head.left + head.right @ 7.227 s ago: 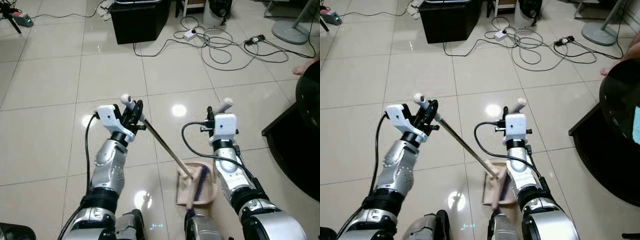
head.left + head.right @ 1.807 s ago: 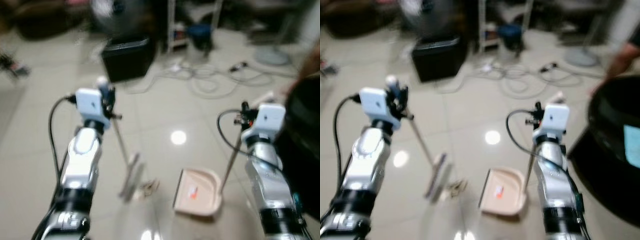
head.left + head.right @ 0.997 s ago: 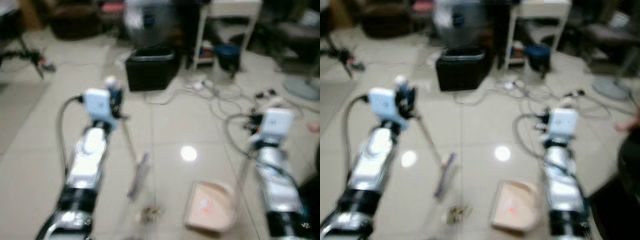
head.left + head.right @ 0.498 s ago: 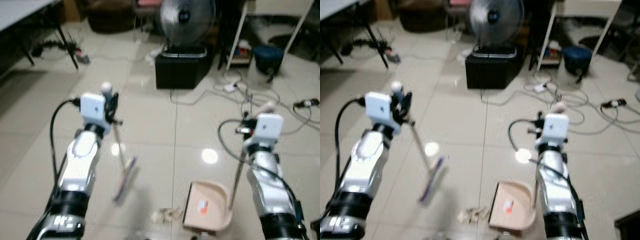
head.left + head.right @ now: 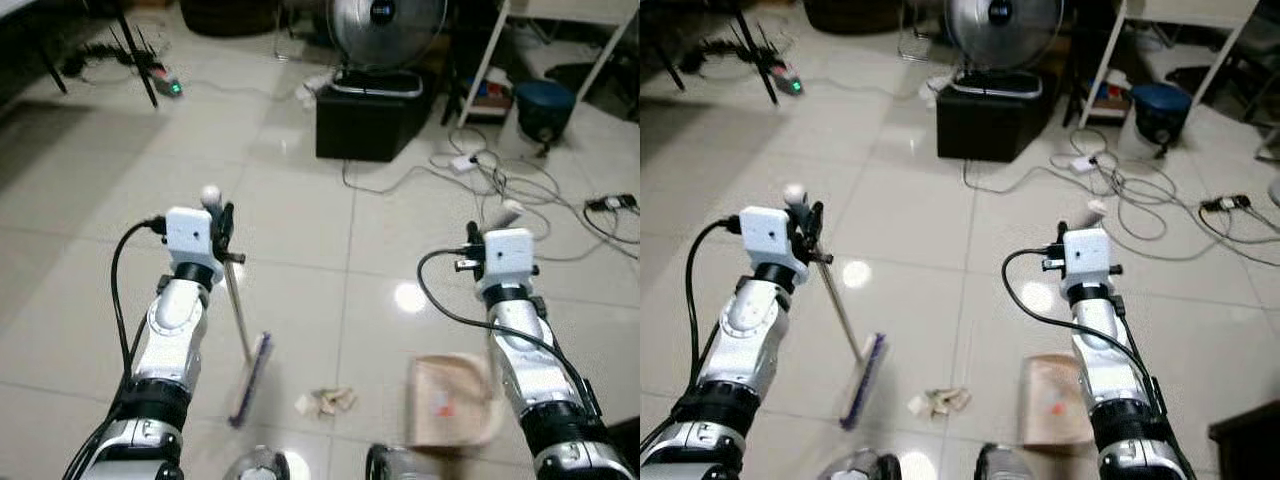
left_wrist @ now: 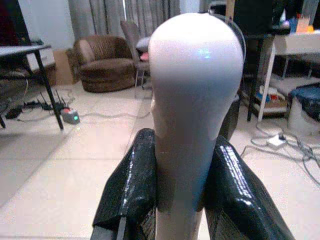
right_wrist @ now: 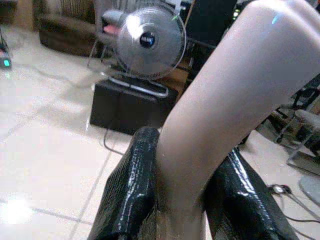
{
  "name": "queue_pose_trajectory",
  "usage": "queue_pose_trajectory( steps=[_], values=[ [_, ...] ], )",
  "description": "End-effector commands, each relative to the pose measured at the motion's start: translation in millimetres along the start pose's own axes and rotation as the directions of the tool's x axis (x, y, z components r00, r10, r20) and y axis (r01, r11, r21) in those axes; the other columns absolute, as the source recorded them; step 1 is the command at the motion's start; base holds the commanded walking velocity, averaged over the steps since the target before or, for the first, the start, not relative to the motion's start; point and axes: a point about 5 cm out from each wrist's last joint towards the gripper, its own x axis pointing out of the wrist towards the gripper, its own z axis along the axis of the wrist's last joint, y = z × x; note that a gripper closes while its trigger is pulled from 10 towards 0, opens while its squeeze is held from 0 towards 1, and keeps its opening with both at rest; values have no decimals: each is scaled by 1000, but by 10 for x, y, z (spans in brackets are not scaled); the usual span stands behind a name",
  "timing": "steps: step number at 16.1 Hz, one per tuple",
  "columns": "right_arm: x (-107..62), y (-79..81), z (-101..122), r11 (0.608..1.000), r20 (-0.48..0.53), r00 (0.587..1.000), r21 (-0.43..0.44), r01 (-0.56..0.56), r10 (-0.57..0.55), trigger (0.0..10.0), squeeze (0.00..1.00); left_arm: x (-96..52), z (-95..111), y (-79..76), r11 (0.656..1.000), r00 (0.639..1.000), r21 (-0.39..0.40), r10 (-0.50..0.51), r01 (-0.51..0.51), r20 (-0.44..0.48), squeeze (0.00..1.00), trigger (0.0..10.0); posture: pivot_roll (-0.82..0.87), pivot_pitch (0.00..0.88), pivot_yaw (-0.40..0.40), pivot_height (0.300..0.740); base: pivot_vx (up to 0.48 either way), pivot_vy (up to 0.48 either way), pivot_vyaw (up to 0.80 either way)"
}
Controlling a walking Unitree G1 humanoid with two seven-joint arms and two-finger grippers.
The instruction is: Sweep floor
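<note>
Glossy tile floor [image 5: 90,250], cables beyond. Left gripper [image 6: 180,200] clamped on broom [image 5: 240,330] handle top, bristles angled toward debris [image 5: 327,401]. Right gripper [image 7: 185,200] clamped on dustpan [image 5: 452,400] handle, pan low beside debris, ready for catch.

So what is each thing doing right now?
Left gripper: shut on the broom handle.
Right gripper: shut on the dustpan handle.
Broom: tilted, head on the floor.
Dustpan: low by the floor, blurred.
Paper scrap: lying on the floor between broom and dustpan.
Fan: standing upright.
</note>
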Motion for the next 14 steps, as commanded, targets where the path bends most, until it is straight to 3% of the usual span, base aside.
queue_pose_trajectory(
  steps=[1, 4, 9, 11, 14],
  values=[
    [55, 7, 96, 1000, 62, 998, -3, 4, -4, 10000, 0, 50, 83, -14, 1000, 999, 5, -5, 5, 51, 0, 10000, -2, 224, 10, 740, 0, 0, 0],
    [67, 205, 120, 999, 118, 992, -28, -46, 49, 10000, 0, 2, -4, -119, 998, 997, 22, -65, 64, 49, 0, 10000, 26, 298, 41, 740, 0, 0, 0],
    [-49, 587, 48, 995, 125, 987, -4, -101, 101, 10000, 0, -18, -70, -377, 992, 991, -1, -127, 127, 46, 0, 10000, 46, 321, 46, 740, 0, 0, 0],
    [-76, 756, 83, 993, 144, 984, 45, -113, 106, 10000, 0, 38, -30, -500, 991, 994, -90, -93, 98, 62, 0, 10000, 51, 329, 50, 740, 0, 0, 0],
    [-72, 825, 159, 991, 178, 982, 103, -87, 68, 10000, 0, 117, 46, -603, 967, 997, -250, -25, 43, 72, 0, 10000, 57, 328, 58, 740, 0, 0, 0]
  ],
)
